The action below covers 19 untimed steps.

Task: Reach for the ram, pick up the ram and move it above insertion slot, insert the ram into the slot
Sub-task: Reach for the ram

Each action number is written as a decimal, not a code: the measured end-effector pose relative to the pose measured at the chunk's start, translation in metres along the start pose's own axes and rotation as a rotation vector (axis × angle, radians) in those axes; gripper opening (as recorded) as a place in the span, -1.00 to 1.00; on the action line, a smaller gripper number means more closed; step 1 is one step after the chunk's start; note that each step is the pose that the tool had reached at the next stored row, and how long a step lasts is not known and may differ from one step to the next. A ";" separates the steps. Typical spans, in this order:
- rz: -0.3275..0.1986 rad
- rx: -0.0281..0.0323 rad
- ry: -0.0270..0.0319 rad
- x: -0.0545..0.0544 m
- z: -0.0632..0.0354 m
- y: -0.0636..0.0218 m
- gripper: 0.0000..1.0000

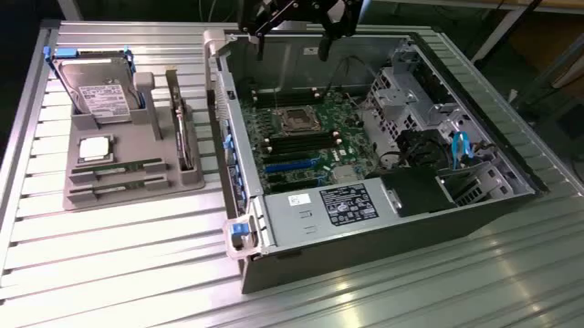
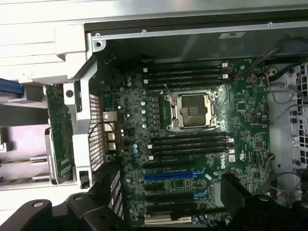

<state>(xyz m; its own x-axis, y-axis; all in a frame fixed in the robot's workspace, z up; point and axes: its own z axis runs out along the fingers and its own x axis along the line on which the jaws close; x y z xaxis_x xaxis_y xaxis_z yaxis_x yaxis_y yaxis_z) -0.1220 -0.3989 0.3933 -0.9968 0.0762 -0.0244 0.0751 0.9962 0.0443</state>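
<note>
Hovering over case with claw spread wide, empty. No grip on ram in holder. Nothing in slot; all steps pending.

Power-supply label print illegible

The ribbed metal table reflects bright light at its near side, with grey frame struts beyond it at the exterior view's right.
</note>
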 end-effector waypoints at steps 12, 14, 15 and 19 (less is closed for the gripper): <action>0.000 0.0009 0.0112 0.037 -0.0007 -0.0027 0.98; 0.001 0.0011 0.0157 0.049 -0.0009 -0.0037 0.98; 0.001 0.0015 0.0195 0.060 -0.0012 -0.0045 0.98; 0.001 0.0023 0.0299 0.084 -0.0010 -0.0063 0.98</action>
<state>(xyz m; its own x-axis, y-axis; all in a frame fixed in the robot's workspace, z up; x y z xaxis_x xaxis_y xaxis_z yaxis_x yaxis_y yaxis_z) -0.2060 -0.3989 0.3920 -0.9971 0.0763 0.0054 0.0764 0.9962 0.0420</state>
